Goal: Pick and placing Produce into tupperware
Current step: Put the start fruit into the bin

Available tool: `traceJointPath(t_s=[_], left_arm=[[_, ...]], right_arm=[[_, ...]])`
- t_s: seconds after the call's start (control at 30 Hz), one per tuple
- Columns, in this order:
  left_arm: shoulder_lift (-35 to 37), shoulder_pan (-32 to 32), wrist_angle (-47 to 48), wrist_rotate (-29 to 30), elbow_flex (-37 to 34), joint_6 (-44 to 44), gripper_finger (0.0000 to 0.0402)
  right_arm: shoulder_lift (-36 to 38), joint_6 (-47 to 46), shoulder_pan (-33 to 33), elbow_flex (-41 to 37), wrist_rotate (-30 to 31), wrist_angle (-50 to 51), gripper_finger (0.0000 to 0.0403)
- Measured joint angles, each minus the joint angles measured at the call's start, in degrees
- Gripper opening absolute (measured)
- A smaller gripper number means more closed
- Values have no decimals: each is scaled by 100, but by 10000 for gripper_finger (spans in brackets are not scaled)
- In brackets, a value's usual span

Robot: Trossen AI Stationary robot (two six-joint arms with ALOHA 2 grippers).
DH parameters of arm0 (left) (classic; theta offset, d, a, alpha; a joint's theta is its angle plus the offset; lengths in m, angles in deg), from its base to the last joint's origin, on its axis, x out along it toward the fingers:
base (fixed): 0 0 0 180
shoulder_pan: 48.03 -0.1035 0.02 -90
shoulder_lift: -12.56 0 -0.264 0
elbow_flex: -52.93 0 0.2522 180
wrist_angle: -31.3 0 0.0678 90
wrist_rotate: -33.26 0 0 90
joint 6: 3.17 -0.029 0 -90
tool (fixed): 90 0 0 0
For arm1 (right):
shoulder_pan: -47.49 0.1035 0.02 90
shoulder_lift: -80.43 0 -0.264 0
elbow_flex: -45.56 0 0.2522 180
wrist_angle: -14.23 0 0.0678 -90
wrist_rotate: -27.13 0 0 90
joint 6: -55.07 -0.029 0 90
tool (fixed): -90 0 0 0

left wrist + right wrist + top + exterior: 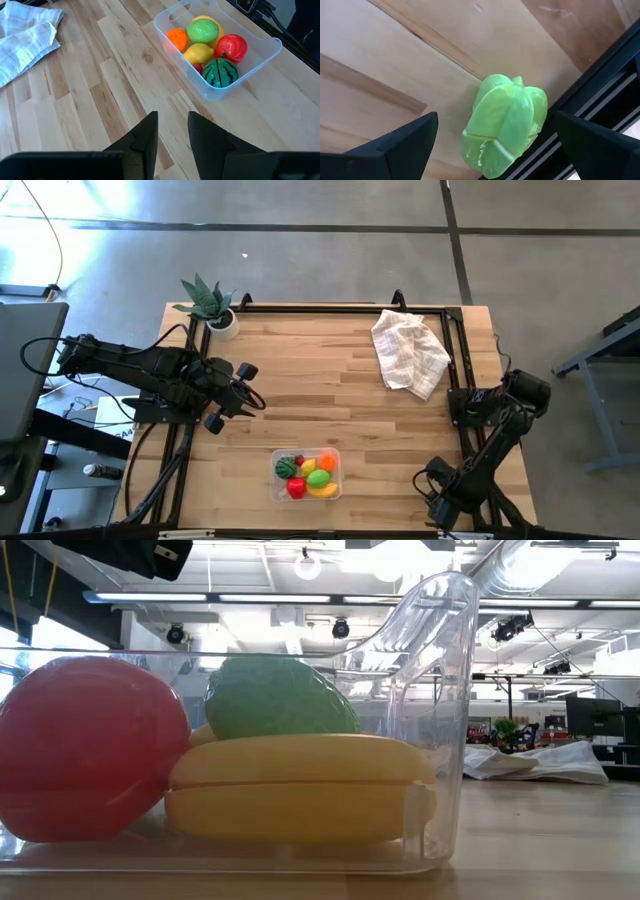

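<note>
The clear tupperware (336,452) (260,56) (440,690) stands near the table's near edge. It holds a watermelon piece (221,73), a red fruit (231,47), a lemon (199,52), an orange piece (176,38), a light green piece (202,30) and a banana (300,785). A green pepper (504,125) lies on its side on the wood beside the black frame rail at the table's right edge. My right gripper (496,122) (453,489) hangs over it, open wide, a finger on either side without touching. My left gripper (173,122) (242,385) waits at the table's left, open by a narrow gap, holding nothing.
A white checked cloth (410,352) (25,35) lies crumpled toward the far right of the table. A spiky green plant in a white pot (212,305) stands at the far left corner. A black frame rail (600,95) runs close beside the pepper. Bare wood lies between cloth and tupperware.
</note>
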Motion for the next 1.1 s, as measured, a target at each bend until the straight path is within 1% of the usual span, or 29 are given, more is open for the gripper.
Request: traceJointPath(t_s=[0.4,0.73,1.1], left_arm=[[0,1,0,0,0,1,95],[0,0,0,0,0,0,95],[0,1,0,0,0,0,95]], right_arm=[[0,-128,0,0,0,7,390],[0,-152,0,0,-37,-45,361],[7,-142,-2,0,-8,-284,339]])
